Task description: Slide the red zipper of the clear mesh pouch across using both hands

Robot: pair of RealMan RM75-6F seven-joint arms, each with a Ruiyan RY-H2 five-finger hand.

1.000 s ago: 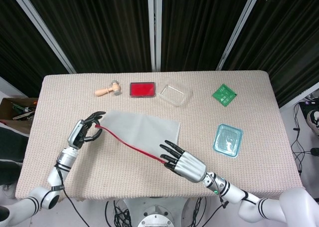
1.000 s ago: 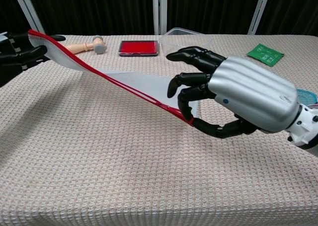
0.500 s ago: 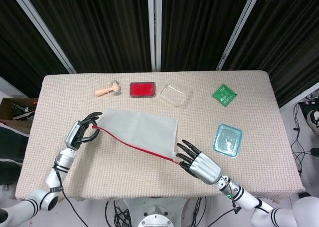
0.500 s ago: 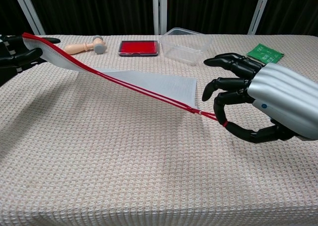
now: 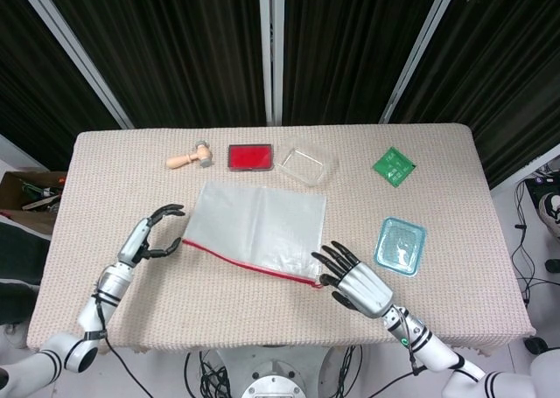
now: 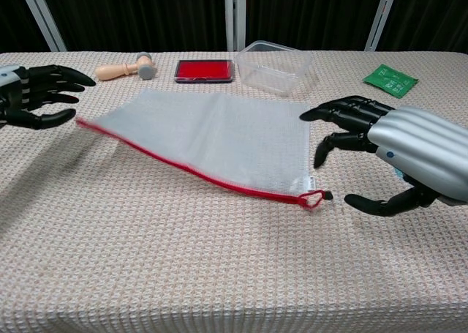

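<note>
The clear mesh pouch (image 5: pixel 261 226) (image 6: pixel 212 134) is still falling onto the table, its red zipper (image 5: pixel 245 262) (image 6: pixel 191 170) running along the near edge. The red pull loop (image 6: pixel 314 197) rests at the pouch's right corner. My left hand (image 5: pixel 152 233) (image 6: pixel 33 95) hovers just left of the pouch's left corner, fingers spread, holding nothing. Just right of the pull loop is my right hand (image 5: pixel 354 278) (image 6: pixel 395 154), fingers apart and empty, apart from the loop.
Along the far edge lie a wooden mallet (image 5: pixel 191 159), a red ink pad (image 5: pixel 250 157) and a clear plastic box (image 5: pixel 307 164). A green packet (image 5: pixel 394 165) lies far right, and a blue-tinted tray (image 5: pixel 401 246) sits beside my right hand.
Both hands have let go: the pouch, stretched taut and lifted before, is dropping. My left hand released the corner and my right hand released the pull, drawing slightly right.
</note>
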